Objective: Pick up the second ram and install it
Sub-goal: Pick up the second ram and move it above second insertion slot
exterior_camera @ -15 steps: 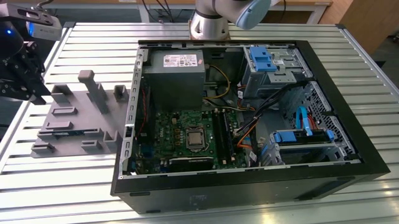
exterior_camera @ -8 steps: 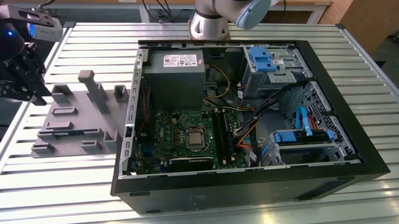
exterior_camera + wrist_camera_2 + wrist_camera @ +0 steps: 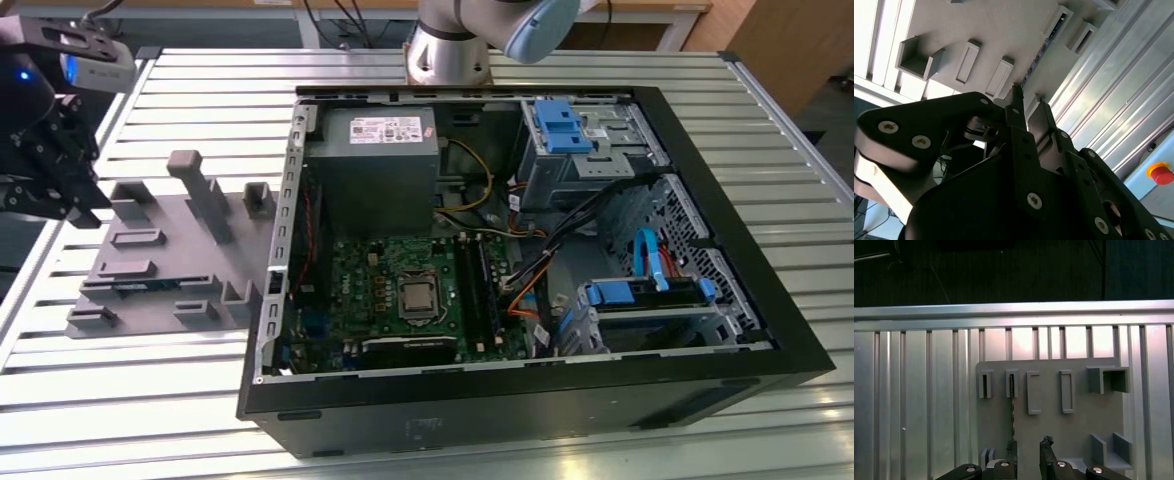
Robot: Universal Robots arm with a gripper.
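Observation:
The second ram (image 3: 1012,410) stands on edge in a slot of the grey tray (image 3: 1094,420), showing as a thin dark line; it also shows in the second wrist view (image 3: 1036,60). My gripper (image 3: 1029,454) hovers over the tray, open, with one fingertip (image 3: 1012,460) in line with the stick's near end and the other fingertip (image 3: 1046,446) off to the side. Nothing sits between them. In the exterior view the gripper (image 3: 74,205) hangs at the far left above the tray's (image 3: 160,300) left edge, where the ram (image 3: 127,285) lies low in its slot.
The open computer case (image 3: 534,390) fills the middle of the slatted metal table (image 3: 134,400). Its green motherboard (image 3: 360,280) holds a silver processor (image 3: 419,295) with dark memory slots (image 3: 477,285) beside it. A tall post rises from the tray. Cables and blue drive bays (image 3: 627,290) crowd the exterior view's right.

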